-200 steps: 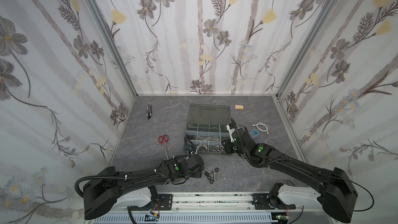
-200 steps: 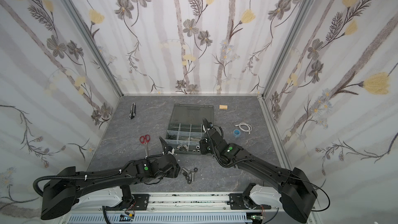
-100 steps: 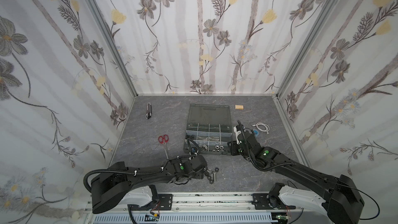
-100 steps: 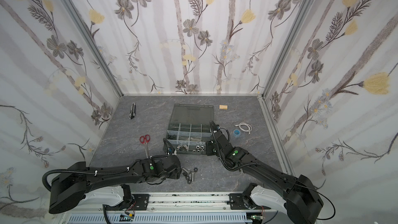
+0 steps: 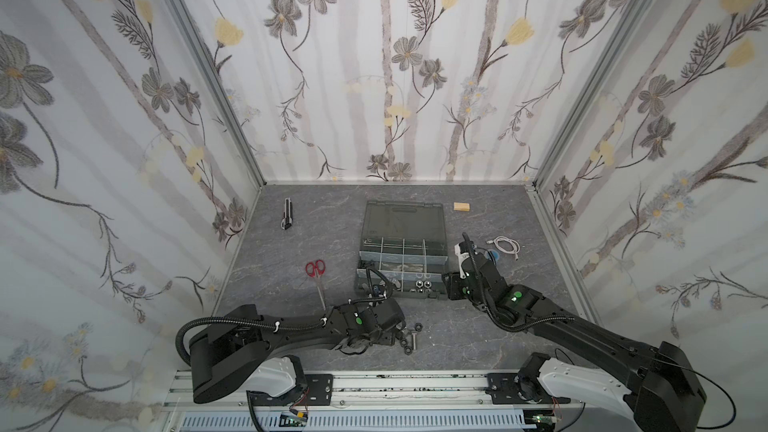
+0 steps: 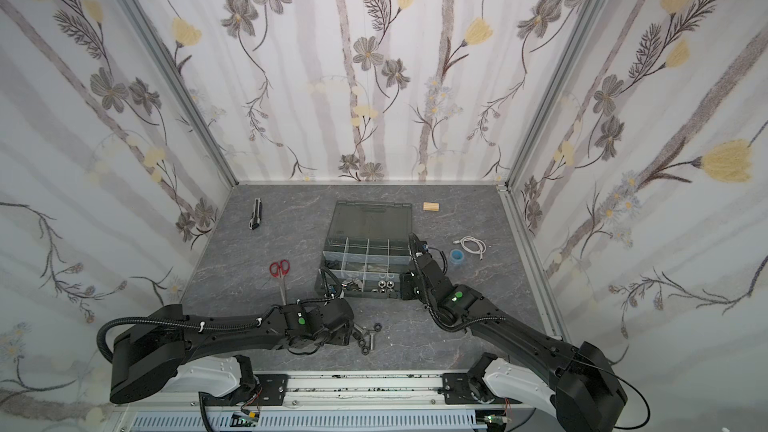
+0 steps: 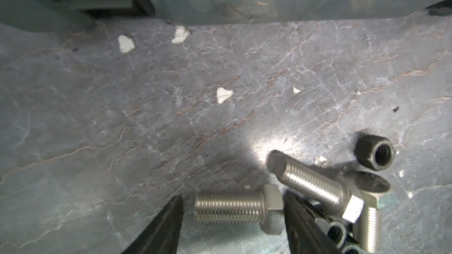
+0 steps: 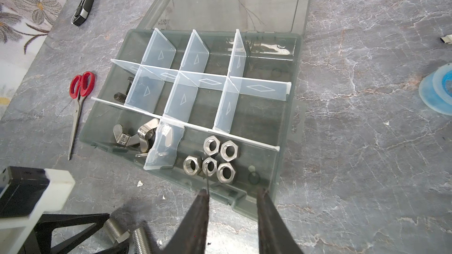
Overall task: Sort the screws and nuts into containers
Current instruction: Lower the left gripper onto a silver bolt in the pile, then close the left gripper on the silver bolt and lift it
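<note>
Loose screws and nuts point(image 5: 409, 336) point(image 6: 368, 336) lie in a small pile near the table's front edge. My left gripper point(image 7: 233, 194) point(image 5: 398, 328) is open and low over the table, its fingers on either side of a silver screw point(image 7: 234, 207) lying flat. Another silver screw point(image 7: 313, 184) and a black nut point(image 7: 374, 152) lie beside it. My right gripper point(image 8: 233, 190) point(image 5: 451, 286) hangs open and empty by the front right corner of the containers' case point(image 8: 291, 108) point(image 5: 402, 218). Silver hex nuts point(image 8: 220, 155), wing nuts point(image 8: 137, 135) and black screws point(image 8: 123, 94) sit in separate compartments.
Red scissors point(image 5: 316, 272) lie left of the case and a utility knife point(image 5: 286, 213) lies at the back left. A wooden block point(image 5: 461, 206), a white cable point(image 5: 507, 245) and a blue tape roll point(image 8: 437, 91) are to the right of the case.
My right gripper has drawn away from over the case's front compartments toward the right. My left arm has shifted right to the loose pile, its jaws a little wider.
</note>
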You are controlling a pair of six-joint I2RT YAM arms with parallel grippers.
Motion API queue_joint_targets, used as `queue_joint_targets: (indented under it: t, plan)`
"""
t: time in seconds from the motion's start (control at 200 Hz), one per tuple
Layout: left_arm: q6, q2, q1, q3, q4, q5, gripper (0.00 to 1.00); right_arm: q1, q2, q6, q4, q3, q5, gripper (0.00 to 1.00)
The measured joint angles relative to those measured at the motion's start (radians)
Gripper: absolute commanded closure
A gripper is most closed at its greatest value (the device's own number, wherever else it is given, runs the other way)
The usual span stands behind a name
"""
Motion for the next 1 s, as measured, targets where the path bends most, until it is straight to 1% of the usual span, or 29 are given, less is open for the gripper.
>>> queue_joint_targets:
  t: [0.18, 0.3, 0.445, 0.59, 0.725, 0.854, 0.999]
  plan:
    - [0.0, 0.005, -0.002, 0.001, 0.001, -0.003, 0.35, -0.004, -0.002, 0.0, 0.0, -0.006, 0.0, 0.65]
    - [0.0, 0.014, -0.003, 0.004, 0.002, -0.011, 0.43, -0.008, -0.005, 0.0, -0.001, -0.013, 0.0, 0.65]
    - [0.004, 0.032, -0.006, 0.018, 0.006, -0.013, 0.5, -0.01, -0.013, 0.003, 0.0, -0.02, 0.0, 0.65]
    - [0.007, 0.032, -0.007, 0.022, 0.006, -0.011, 0.52, -0.014, -0.018, 0.004, 0.0, -0.027, 0.0, 0.65]
    - [0.007, 0.001, -0.007, 0.029, -0.009, 0.008, 0.52, -0.014, -0.021, 0.004, 0.0, -0.03, 0.0, 0.65]
    - [0.027, -0.051, 0.03, 0.07, -0.013, 0.005, 0.52, -0.016, -0.032, 0.004, 0.0, -0.031, 0.0, 0.65]
    - [0.099, -0.075, 0.113, 0.157, -0.014, -0.011, 0.51, -0.018, -0.048, 0.004, 0.0, -0.034, 0.0, 0.65]
